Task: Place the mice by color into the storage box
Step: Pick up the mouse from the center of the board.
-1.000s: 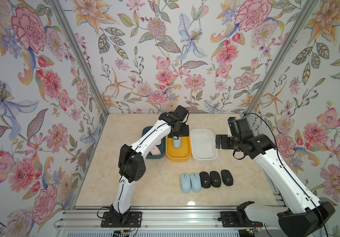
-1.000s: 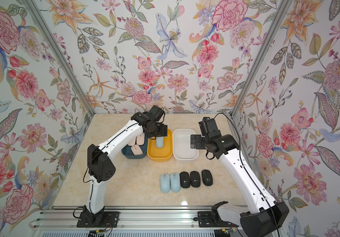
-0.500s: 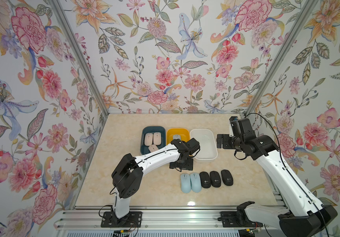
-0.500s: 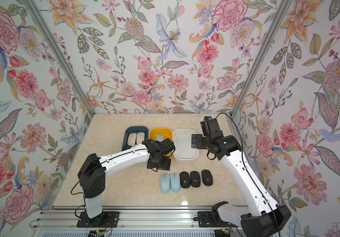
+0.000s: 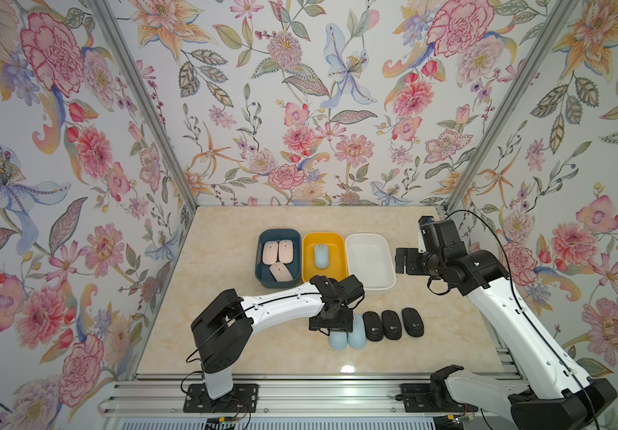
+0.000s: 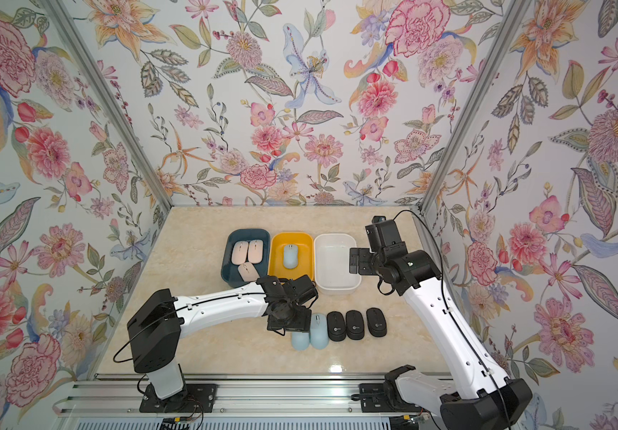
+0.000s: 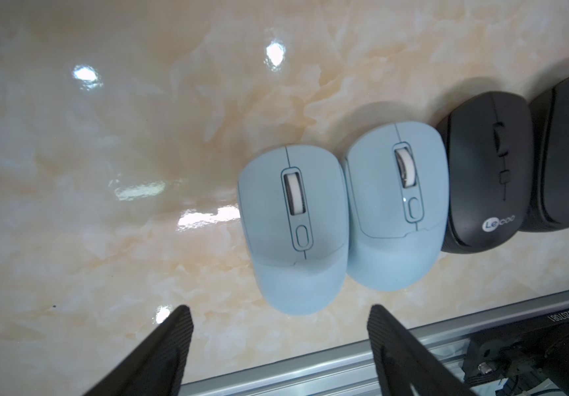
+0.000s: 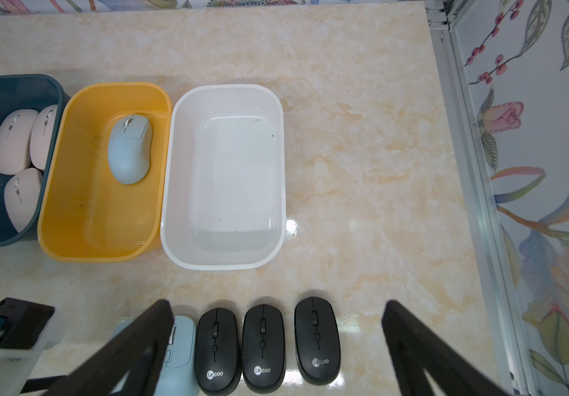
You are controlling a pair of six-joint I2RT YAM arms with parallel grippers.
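In a top view, three pink mice [image 5: 277, 255] lie in the dark blue box [image 5: 258, 260] and one blue mouse [image 5: 321, 255] lies in the yellow box [image 5: 333, 253], with the white box [image 5: 369, 260] beside it. On the bench [image 5: 281, 350], two blue mice [image 5: 357, 337] and three black mice [image 5: 392, 324] make one row. The left claw [image 5: 331, 322] hangs over the blue pair. In the left wrist view its fingers are apart and grip nothing. In the right wrist view the right claw [image 8: 278, 303] is spread wide and is empty.

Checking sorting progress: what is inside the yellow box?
One light blue mouse lies in the yellow box; the rest of its floor is bare. In a top view the left arm covers part of its near rim.
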